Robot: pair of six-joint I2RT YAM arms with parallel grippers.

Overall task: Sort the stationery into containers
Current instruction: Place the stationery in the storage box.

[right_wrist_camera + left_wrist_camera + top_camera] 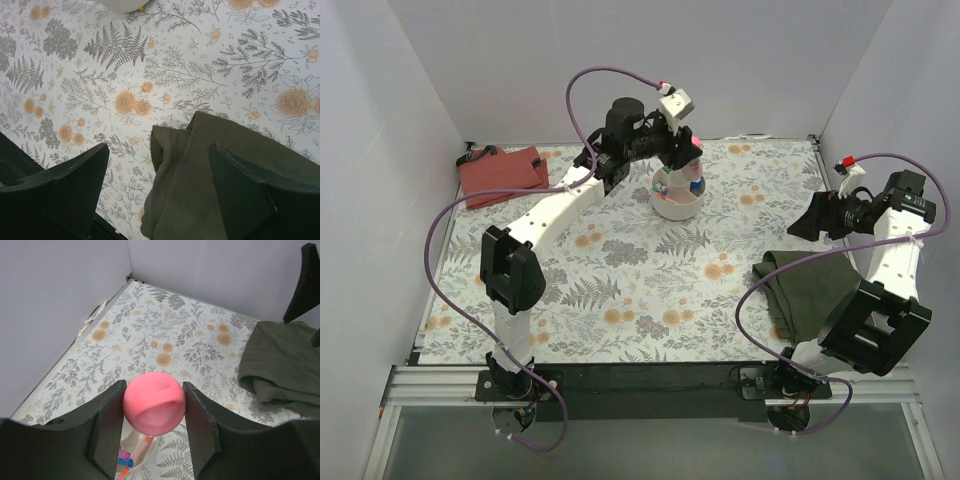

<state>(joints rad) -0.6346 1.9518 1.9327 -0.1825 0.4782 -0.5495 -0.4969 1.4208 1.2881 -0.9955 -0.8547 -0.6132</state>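
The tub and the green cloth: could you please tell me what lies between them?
Nothing but bare floral cover lies between tub and cloth, per the top view.

I see my left pincer (154, 388) clamped on the round pink tube (152, 405), pens (125, 459) in the white tub (131, 438) right below, green cloth (280, 365) on floral table (150, 330) at right.

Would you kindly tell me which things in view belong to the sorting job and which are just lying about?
Part of the job:
- pink tube, clamped in the left gripper
- white tub, with pens inside

Just lying about:
- red cloth
- dark green cloth, under the open right gripper
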